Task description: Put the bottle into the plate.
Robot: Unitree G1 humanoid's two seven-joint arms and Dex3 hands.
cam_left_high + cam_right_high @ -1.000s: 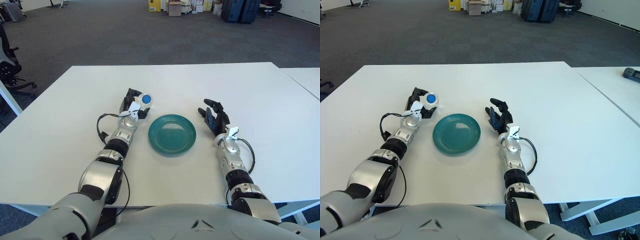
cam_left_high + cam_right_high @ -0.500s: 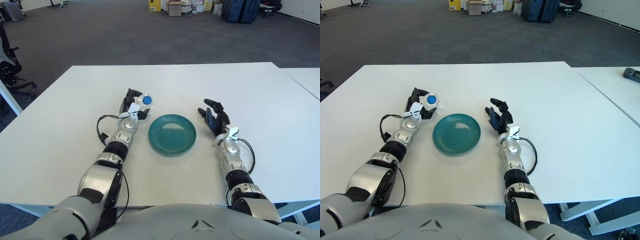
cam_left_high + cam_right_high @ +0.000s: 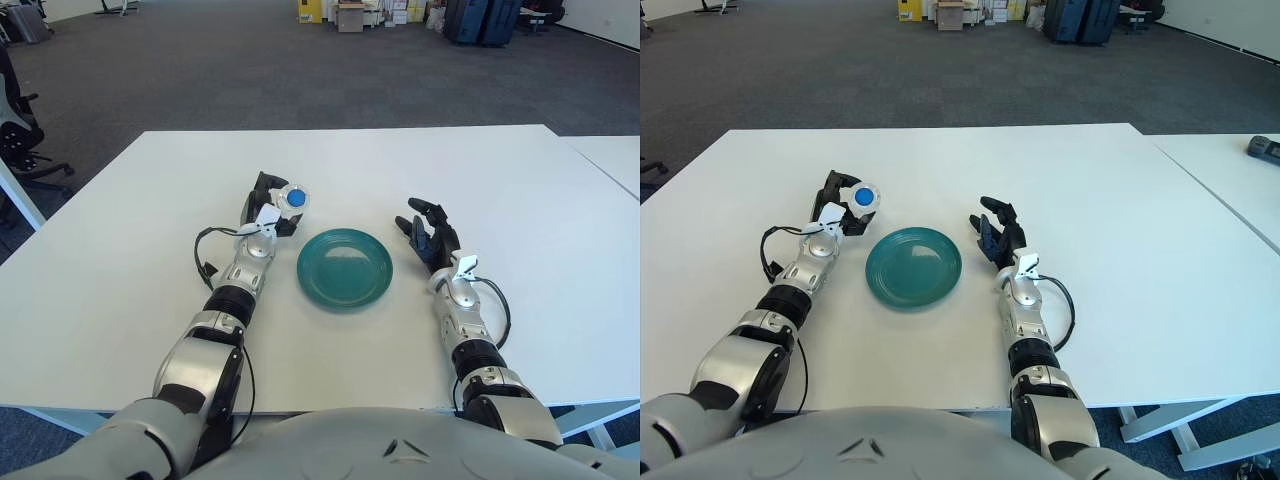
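Observation:
A small white bottle with a blue cap [image 3: 293, 198] is held in my left hand [image 3: 272, 208], just left of and behind the teal plate [image 3: 344, 268]. The fingers are curled around the bottle, which is lifted a little off the white table [image 3: 150, 260]. The bottle and hand also show in the right eye view [image 3: 862, 197]. My right hand [image 3: 428, 237] is held just above the table to the right of the plate, fingers relaxed and holding nothing.
A second white table [image 3: 612, 160] adjoins at the right, with a dark device [image 3: 1263, 146] on it. Office chairs [image 3: 18, 120] stand at the far left, boxes and cases [image 3: 400, 14] at the back of the room.
My left hand has raised the bottle slightly and moved it a little forward. The right hand has not moved.

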